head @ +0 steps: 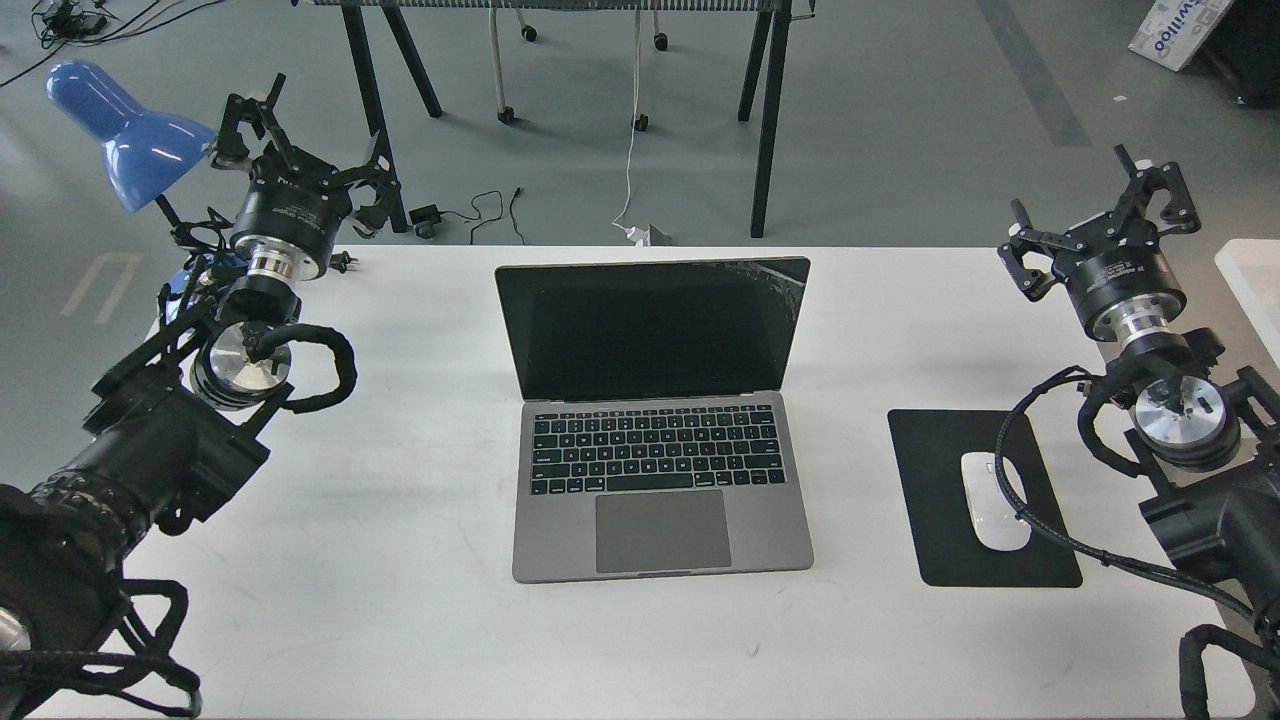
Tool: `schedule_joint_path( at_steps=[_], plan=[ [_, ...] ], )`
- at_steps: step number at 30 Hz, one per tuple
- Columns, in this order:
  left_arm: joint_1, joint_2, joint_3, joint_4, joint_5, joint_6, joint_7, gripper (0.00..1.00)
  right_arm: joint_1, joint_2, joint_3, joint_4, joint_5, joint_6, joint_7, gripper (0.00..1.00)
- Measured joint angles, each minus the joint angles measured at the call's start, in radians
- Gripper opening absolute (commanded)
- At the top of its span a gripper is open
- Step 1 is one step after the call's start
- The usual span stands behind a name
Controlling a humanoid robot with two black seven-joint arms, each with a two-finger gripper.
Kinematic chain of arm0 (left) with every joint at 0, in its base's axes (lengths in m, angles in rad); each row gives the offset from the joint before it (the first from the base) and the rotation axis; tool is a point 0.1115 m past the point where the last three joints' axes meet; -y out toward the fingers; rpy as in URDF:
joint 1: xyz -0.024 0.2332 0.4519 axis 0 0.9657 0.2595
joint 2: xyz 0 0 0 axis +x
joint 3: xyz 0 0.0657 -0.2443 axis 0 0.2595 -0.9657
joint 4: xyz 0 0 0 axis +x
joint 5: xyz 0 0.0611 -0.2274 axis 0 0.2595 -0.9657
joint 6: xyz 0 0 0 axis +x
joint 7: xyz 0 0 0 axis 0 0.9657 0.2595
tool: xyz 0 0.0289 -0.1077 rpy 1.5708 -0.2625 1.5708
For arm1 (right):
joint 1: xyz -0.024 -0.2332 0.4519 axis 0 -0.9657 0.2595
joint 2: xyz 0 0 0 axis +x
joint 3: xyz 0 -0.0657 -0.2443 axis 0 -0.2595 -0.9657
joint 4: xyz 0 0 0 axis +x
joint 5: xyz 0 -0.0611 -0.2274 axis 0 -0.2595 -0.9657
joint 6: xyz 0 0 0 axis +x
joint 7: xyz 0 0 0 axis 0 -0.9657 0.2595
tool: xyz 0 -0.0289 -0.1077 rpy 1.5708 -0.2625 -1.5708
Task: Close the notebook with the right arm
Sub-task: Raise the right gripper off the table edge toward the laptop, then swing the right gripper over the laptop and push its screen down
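The notebook (660, 470) is a grey laptop standing open in the middle of the white table (400, 600), its black screen upright and facing me, keyboard and trackpad in front. My right arm rises at the right edge of the table; its gripper (1095, 215) is open, held above the table's far right corner, well to the right of the screen and touching nothing. My left gripper (305, 135) is open too, raised over the far left corner beside a blue lamp shade (125, 130), with nothing between its fingers.
A black mouse pad (950, 450) with a white mouse (993, 500) lies right of the notebook, partly crossed by my right arm's cable. Beyond the table's far edge are grey floor, black trestle legs (770, 130) and loose cables. A white surface (1255, 280) shows at far right.
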Motion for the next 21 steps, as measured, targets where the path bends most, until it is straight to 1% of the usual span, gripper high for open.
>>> schedule_joint_path(
  at_steps=[6,9,13,18,21],
  plan=[
    [0.000,-0.002,0.000,0.000,0.002,0.000,0.000,1.00,0.017,0.009,-0.015,-0.002,0.000,-0.005,0.000,1.00],
    [0.000,0.001,-0.001,0.001,0.001,0.000,0.000,1.00,0.056,0.018,-0.025,-0.032,-0.002,-0.008,0.000,1.00],
    [0.000,0.002,0.001,0.001,0.001,0.000,0.000,1.00,0.155,0.060,-0.082,-0.134,-0.003,-0.009,0.000,1.00],
    [0.000,0.002,0.001,0.001,0.000,0.000,0.001,1.00,0.311,0.155,-0.176,-0.309,-0.002,-0.007,-0.002,1.00],
    [0.000,0.002,0.002,0.001,0.000,0.000,0.002,1.00,0.360,0.202,-0.214,-0.350,-0.002,-0.002,-0.003,1.00]
  ],
)
